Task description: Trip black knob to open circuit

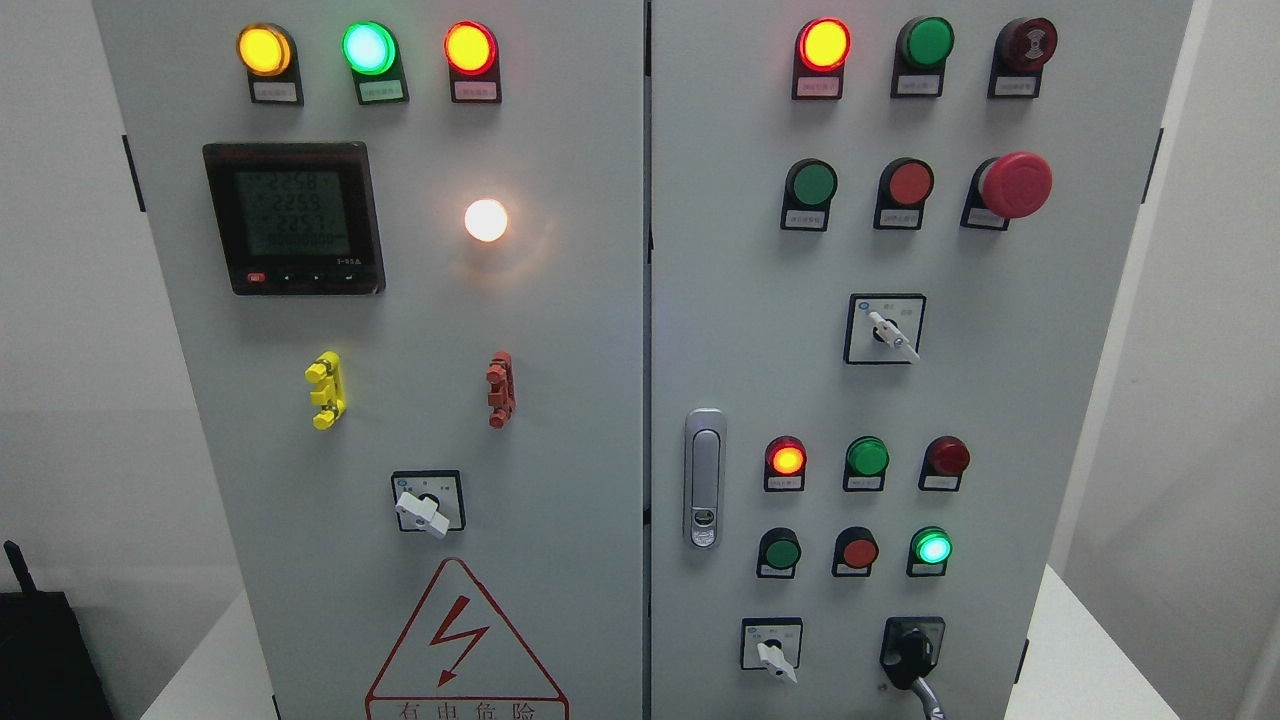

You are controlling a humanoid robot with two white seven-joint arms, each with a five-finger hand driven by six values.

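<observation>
The black knob [912, 652] sits at the lower right of the grey control cabinet's right door [1000, 420], on a black square plate. Its handle points down and to the right. No robot hand or arm shows anywhere in the head view.
Three white rotary switches [421, 510] [893, 335] [775, 658] stand on the doors. A red mushroom stop button [1014, 185] juts out at upper right. A silver door latch [704, 478] lies left of the lower lamps. A digital meter [294, 217], lit lamps and a warning triangle [462, 650] mark the left door.
</observation>
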